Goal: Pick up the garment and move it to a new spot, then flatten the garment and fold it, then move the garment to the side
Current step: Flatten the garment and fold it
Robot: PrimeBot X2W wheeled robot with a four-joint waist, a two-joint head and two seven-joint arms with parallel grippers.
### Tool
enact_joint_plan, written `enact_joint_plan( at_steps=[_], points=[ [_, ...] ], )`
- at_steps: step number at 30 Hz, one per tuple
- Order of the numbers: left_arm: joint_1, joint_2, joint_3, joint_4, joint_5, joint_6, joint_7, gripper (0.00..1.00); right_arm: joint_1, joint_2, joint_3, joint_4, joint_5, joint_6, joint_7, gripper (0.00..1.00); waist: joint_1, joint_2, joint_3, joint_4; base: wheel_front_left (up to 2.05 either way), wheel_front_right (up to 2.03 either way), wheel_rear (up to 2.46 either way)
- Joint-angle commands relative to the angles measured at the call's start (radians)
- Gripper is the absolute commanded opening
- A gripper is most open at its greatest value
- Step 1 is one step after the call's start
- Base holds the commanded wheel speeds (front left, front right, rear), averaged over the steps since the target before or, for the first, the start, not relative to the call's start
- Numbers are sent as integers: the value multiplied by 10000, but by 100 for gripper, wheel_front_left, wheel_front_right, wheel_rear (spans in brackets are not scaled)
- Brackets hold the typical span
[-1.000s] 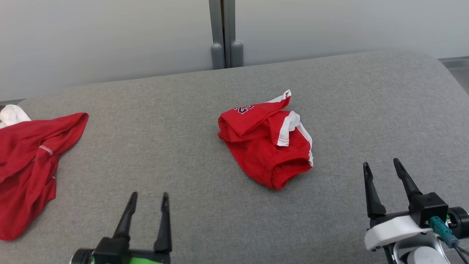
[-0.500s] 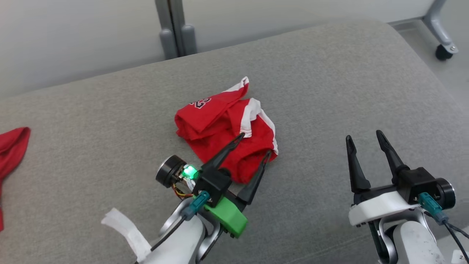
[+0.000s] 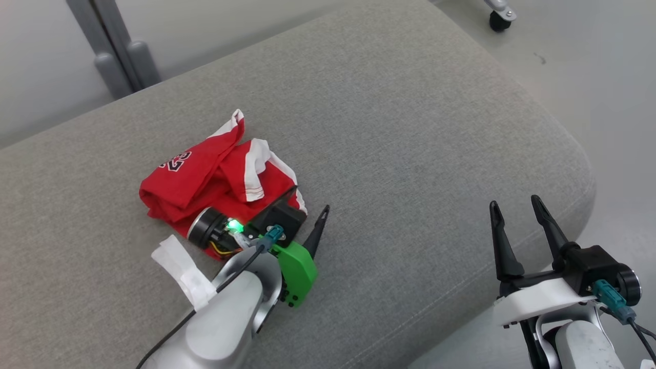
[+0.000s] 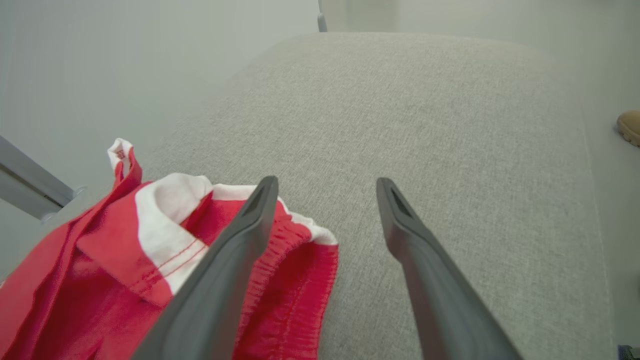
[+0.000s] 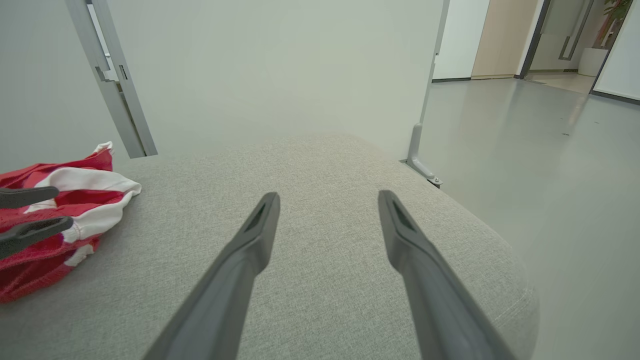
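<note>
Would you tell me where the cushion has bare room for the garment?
Bare cushion runs from the garment to the rounded right edge, ahead of the right gripper. Crowded where the left gripper meets the garment.

1 red-and-white garment (image 3: 205, 174) on 1 grey padded tabletop (image 3: 410, 154). 2 grippers, i.e. the left gripper (image 4: 327, 181) & the right gripper (image 3: 514, 201), w/ 2 dark fingers (image 3: 505, 246) apiece, so 4 in all. Also 1 caster wheel (image 3: 498, 20) on the floor (image 3: 589, 61), 1 tan shoe toe (image 4: 629, 127) at the edge of the left wrist view, 1 strip of white tape (image 3: 184, 269) on the left arm (image 3: 225, 318), and 1 green light (image 3: 234, 224) nr its wrist.
</note>
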Motion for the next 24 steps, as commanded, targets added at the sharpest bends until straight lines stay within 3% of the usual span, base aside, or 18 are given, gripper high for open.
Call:
enact_joint_plan(
  at_steps=[1, 5, 6, 7, 9, 10, 17, 24],
  points=[
    [-144, 164, 63, 238, 74, 208, 134, 100, 44, 1, 8, -30, 92, -14, -31, 100, 0, 0, 166, -409, 0, 0, 0],
    [-180, 274, 96, 840, 33, 395, 527, 100, 2, -1, -30, -23, 110, -14, -31, 100, 0, 0, 104, -401, 0, 0, 0],
    [-164, 301, 108, 989, 2, 445, 635, 85, -7, 1, -35, -26, 115, -14, -31, 100, 0, 0, 86, -378, 0, 0, 0],
    [-158, 335, 102, 1107, 18, 485, 717, 53, -11, 2, -23, -21, 110, -14, -31, 100, 0, 0, 70, -364, 0, 0, 0],
    [-182, 406, 55, 1337, 60, 536, 842, 11, -40, 1, -3, 5, 133, -14, -31, 100, 0, 0, 56, -330, 0, 0, 0],
    [-195, 401, 29, 1441, 41, 516, 870, 0, -62, -4, 3, 10, 161, -14, -31, 100, 0, 0, 49, -303, 0, 0, 0],
    [-475, 97, 478, 644, -740, 375, 18, 0, 130, -4, -161, -8, 222, -14, -31, 100, 0, 0, -25, 73, 0, 0, 0],
    [-730, -127, 692, -2019, -2014, 476, -225, 0, 230, -4, -199, 98, 148, -14, -31, 100, 0, 0, -315, 792, 0, 0, 0]
  ],
)
